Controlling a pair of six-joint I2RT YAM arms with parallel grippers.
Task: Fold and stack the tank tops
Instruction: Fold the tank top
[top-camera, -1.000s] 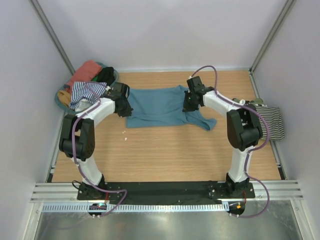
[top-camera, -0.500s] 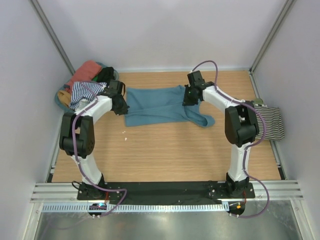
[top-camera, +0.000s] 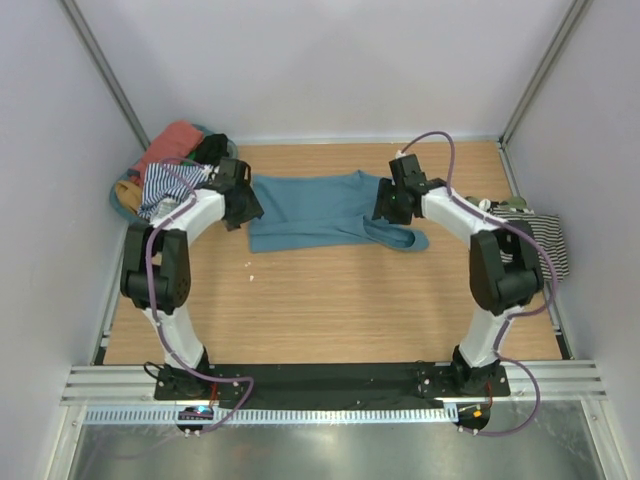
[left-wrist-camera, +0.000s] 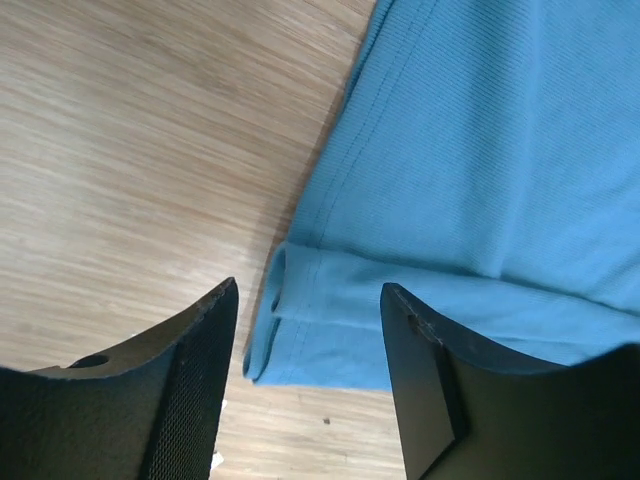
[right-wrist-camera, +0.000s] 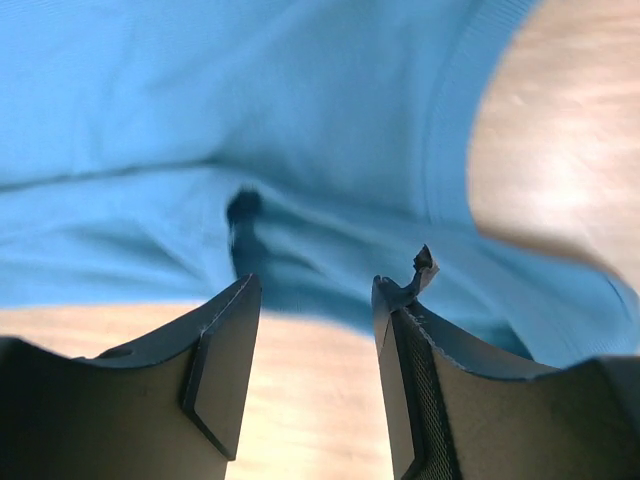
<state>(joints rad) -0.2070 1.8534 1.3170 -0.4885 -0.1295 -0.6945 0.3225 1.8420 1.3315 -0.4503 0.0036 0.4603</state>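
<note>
A teal blue tank top (top-camera: 315, 208) lies spread flat across the back of the wooden table, its straps bunched at the right end (top-camera: 405, 238). My left gripper (top-camera: 246, 213) hovers over the top's left hem. In the left wrist view the left gripper (left-wrist-camera: 308, 292) is open, with the doubled hem (left-wrist-camera: 300, 330) lying loose below it. My right gripper (top-camera: 384, 209) is over the strap end. It also stands open (right-wrist-camera: 314, 285) above the teal cloth (right-wrist-camera: 250, 120) and holds nothing. More tank tops, coral (top-camera: 170, 140) and striped (top-camera: 165, 186), are heaped at the far left.
A round teal basket (top-camera: 118, 210) holds the heap at the far left, beside the wall. A folded striped top (top-camera: 548, 246) with an olive one (top-camera: 515, 205) lies at the right edge. A small white scrap (top-camera: 250, 265) is on the bare wood.
Both grippers were shut on the teal top and have opened, letting it go. The right gripper has shifted a little to the right, and the strap end has settled flatter.
</note>
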